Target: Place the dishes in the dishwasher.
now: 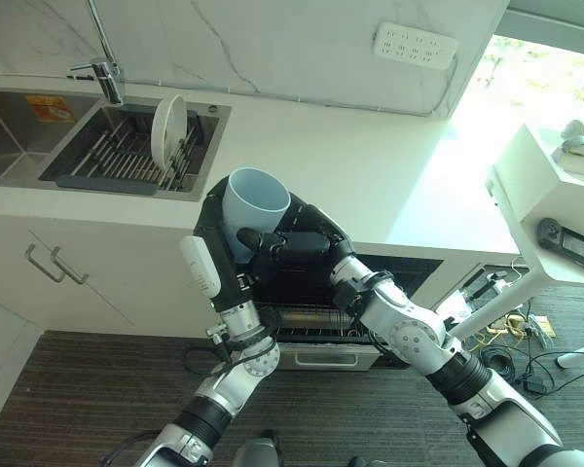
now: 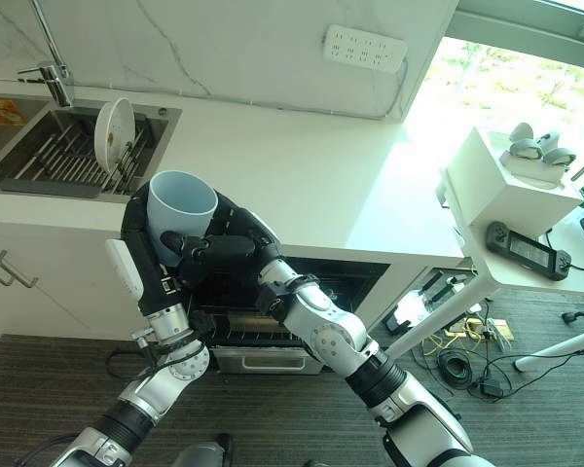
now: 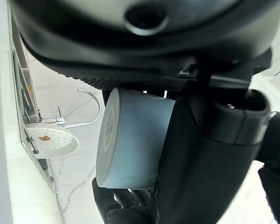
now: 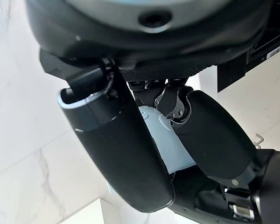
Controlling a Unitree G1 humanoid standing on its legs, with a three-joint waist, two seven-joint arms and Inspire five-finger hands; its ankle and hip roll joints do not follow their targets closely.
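Note:
A light blue cup (image 1: 258, 199) is held mouth-up in front of the counter edge, above the open dishwasher (image 1: 316, 306). My left hand (image 1: 214, 222) wraps the cup from behind and the left. My right hand (image 1: 307, 243) lays its thumb (image 1: 263, 241) across the cup's front. In the left wrist view the cup (image 3: 130, 140) lies against my left thumb (image 3: 200, 158). In the right wrist view a patch of the cup (image 4: 170, 147) shows between my right hand's fingers (image 4: 116, 144). A white plate (image 1: 168, 126) stands upright in the sink rack (image 1: 127, 161).
A faucet (image 1: 102, 68) rises behind the sink. A power strip (image 1: 415, 45) is on the marble wall. Cabinet handles (image 1: 54, 265) sit below the sink. A white side table (image 2: 511, 195) with a controller (image 2: 526, 248) stands at the right.

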